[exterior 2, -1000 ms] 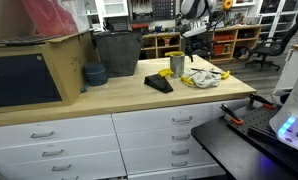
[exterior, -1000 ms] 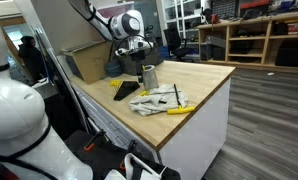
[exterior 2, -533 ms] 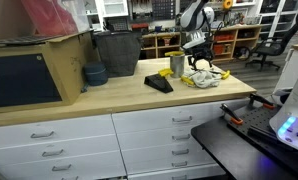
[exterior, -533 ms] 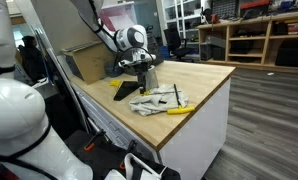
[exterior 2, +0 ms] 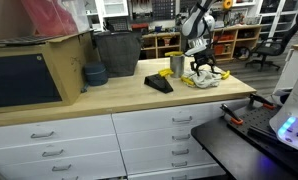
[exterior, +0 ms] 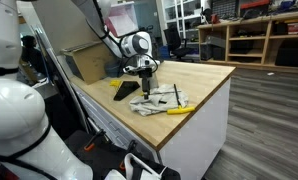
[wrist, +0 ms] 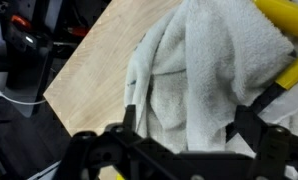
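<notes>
One pincer (wrist: 181, 125), jaws apart, hangs just above the crumpled white cloth (wrist: 189, 60), which lies on the worktop (wrist: 94, 70) beside a yellow object (wrist: 284, 15); the reach appears complete, the grip not yet made.

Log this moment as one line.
end effector: open | position: over white towel | contact: cannot tell | nearby: yellow tool | surface: wooden countertop

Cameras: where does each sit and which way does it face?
Exterior view: beyond the counter corner, looking along it; arm and gripper at the towel.
Exterior view: facing the drawers, looking across the counter; arm at the far end.
Wrist view: looking down at the towel; open fingers frame it.
Shared: towel in all three.
</notes>
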